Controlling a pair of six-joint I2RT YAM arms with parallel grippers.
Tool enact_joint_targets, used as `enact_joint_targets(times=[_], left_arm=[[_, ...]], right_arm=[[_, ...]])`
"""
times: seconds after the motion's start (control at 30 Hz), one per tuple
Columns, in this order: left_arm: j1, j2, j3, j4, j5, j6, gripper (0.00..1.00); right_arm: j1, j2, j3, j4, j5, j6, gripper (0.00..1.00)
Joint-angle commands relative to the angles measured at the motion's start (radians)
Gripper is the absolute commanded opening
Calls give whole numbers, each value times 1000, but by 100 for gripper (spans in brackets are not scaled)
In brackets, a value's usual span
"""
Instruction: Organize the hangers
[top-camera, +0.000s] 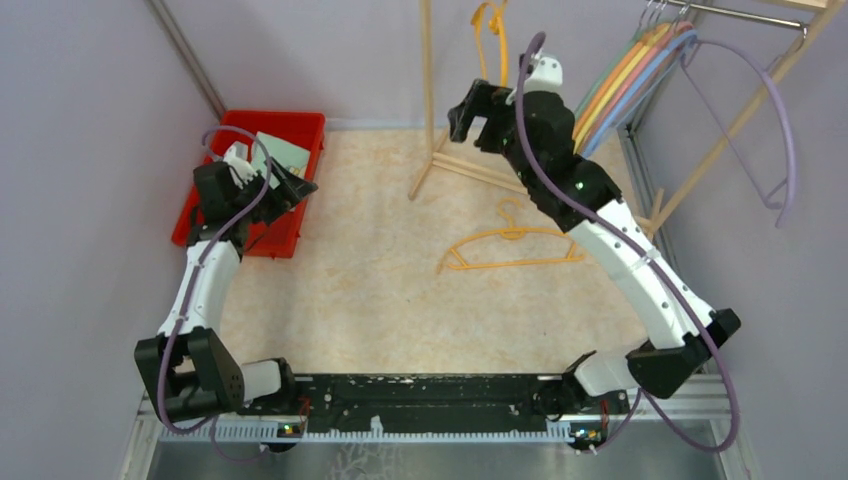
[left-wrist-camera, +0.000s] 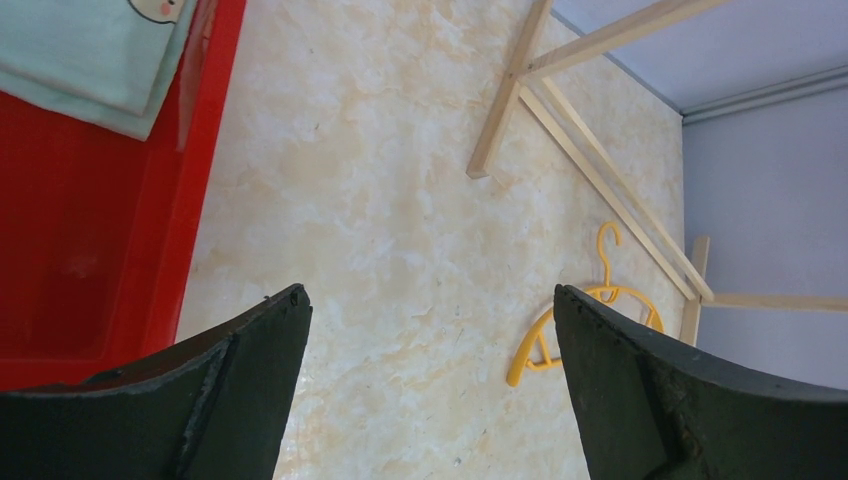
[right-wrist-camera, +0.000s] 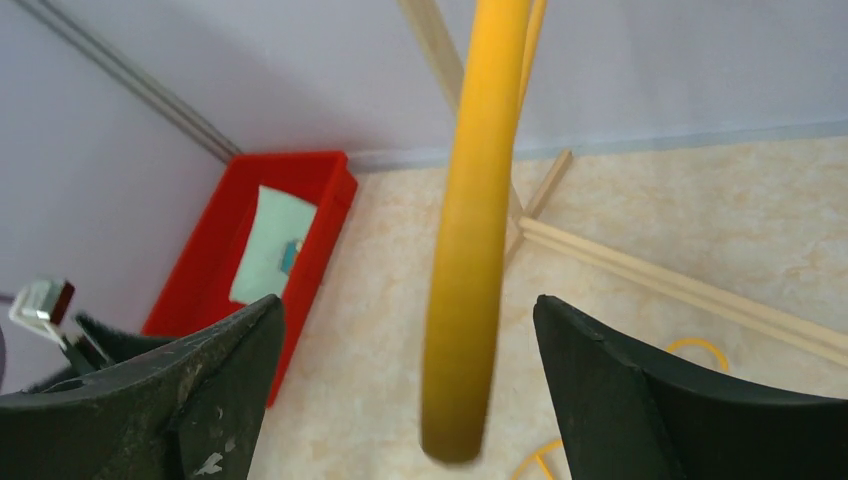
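Observation:
An orange hanger hangs from the top of the wooden rack at the back. My right gripper is raised just below it and stands open. In the right wrist view one arm of that hanger dangles between the fingers, touching neither one. A yellow hanger lies flat on the table, and also shows in the left wrist view. Several coloured hangers hang bunched on the rail at the right, with a lavender hanger beside them. My left gripper is open and empty at the red bin's edge.
A red bin holding a pale green cloth stands at the back left. The rack's pale wooden poles and floor bars stand across the back of the table. Purple cables loop along both arms.

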Motion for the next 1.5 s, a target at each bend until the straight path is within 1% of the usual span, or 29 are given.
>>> enact_joint_targets(times=[0.0, 0.1, 0.27, 0.47, 0.6, 0.73, 0.93, 1.07, 1.17, 1.23, 1.3, 1.4, 1.47], left_arm=[[-44, 5, 37, 22, -9, 41, 96], [-81, 18, 30, 19, -19, 48, 96], [-183, 61, 38, 20, -48, 74, 95], [-329, 127, 64, 63, 19, 114, 94], [-437, 196, 95, 90, 79, 227, 93], [-549, 358, 242, 12, 135, 387, 90], [-660, 609, 500, -129, 143, 597, 89], [-713, 722, 591, -190, 160, 685, 90], [-769, 774, 621, -206, 120, 727, 92], [-811, 799, 635, -202, 67, 731, 92], [-843, 829, 646, -185, 14, 711, 92], [-862, 865, 647, -136, -24, 663, 92], [-877, 878, 642, -94, -74, 643, 92]], right_arm=[[104, -100, -94, -112, 114, -77, 94], [141, -168, -188, -179, 174, -73, 94], [149, -251, -331, -274, 193, -45, 94], [177, -275, -418, -362, 187, 2, 94], [180, -306, -463, -375, 177, 21, 93], [181, -348, -479, -403, 173, 27, 91], [181, -392, -451, -498, 209, 22, 90], [181, -430, -443, -519, 227, 40, 90], [181, -448, -440, -540, 245, 53, 90], [180, -462, -445, -546, 259, 54, 90], [181, -475, -452, -546, 272, 52, 90], [179, -482, -453, -543, 284, 42, 90], [180, -482, -450, -543, 288, 33, 90]])
